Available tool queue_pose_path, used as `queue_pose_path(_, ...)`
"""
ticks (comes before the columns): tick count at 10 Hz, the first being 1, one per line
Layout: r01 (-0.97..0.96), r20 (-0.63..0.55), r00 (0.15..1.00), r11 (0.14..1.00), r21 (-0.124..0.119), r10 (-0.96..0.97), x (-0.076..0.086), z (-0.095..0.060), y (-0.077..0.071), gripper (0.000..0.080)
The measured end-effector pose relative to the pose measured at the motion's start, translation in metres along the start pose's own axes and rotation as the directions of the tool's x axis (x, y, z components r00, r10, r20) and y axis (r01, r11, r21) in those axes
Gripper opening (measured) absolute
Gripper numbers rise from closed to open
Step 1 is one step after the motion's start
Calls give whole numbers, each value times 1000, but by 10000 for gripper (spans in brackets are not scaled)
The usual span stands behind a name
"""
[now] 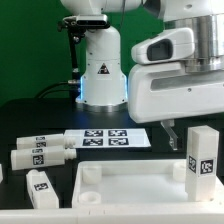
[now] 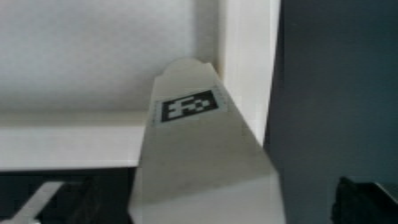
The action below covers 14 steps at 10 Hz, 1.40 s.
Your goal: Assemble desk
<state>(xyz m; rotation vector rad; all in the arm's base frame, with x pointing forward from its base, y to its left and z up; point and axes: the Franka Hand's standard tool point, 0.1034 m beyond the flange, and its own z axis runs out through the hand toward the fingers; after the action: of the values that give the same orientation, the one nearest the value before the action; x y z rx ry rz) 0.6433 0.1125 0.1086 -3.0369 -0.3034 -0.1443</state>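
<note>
The white rimmed tabletop [image 1: 135, 188] lies at the front of the black table. One white tagged leg [image 1: 201, 155] stands upright at its near corner on the exterior view's right. My gripper [image 1: 198, 146] hangs over this leg, with one dark finger [image 1: 170, 137] beside it and a gap between. In the wrist view the leg [image 2: 199, 150] runs between the two fingers [image 2: 36, 200], touching neither, and its far end meets the tabletop's corner by the rim [image 2: 249, 60]. The gripper [image 2: 199, 208] is open around the leg. Three more legs [image 1: 40, 153] [image 1: 41, 186] lie on the exterior view's left.
The marker board [image 1: 100, 138] lies flat behind the tabletop. The white robot base [image 1: 100, 70] stands at the back. Another white part [image 1: 2, 175] shows at the exterior view's left edge.
</note>
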Motion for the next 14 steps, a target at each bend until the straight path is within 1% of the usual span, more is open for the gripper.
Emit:
queue_pose_path(1,-37,0,999,999,1,37,0,0,0,649)
queue_pose_path(2,-37,0,999,999,1,37,0,1,0,519)
queue_pose_path(3,-105,1,995,995,2,105,0,1,0,519)
queue_pose_path(4,-179,1,984,984,2,179,-1,1,0,381)
queue_pose_path(5,-273,0,962,962,-1,273,0,1,2,288)
queue_pose_path(6,-397,-6,918,918,-5,397,0,1,3,288)
queue_pose_path(7,-531,-14,848,848,-5,530,0,1,4,288)
queue_pose_path(8,-678,-26,735,736,0,677,0,1,5,288)
queue_pose_path(9,-814,-26,580,580,25,814,-2,1,9,288)
queue_pose_path(10,-867,-9,497,497,31,868,-3,0,9,288)
queue_pose_path(12,-901,-6,433,433,30,901,-4,0,9,289)
queue_pose_path(14,-946,2,322,322,28,947,-4,0,8,289)
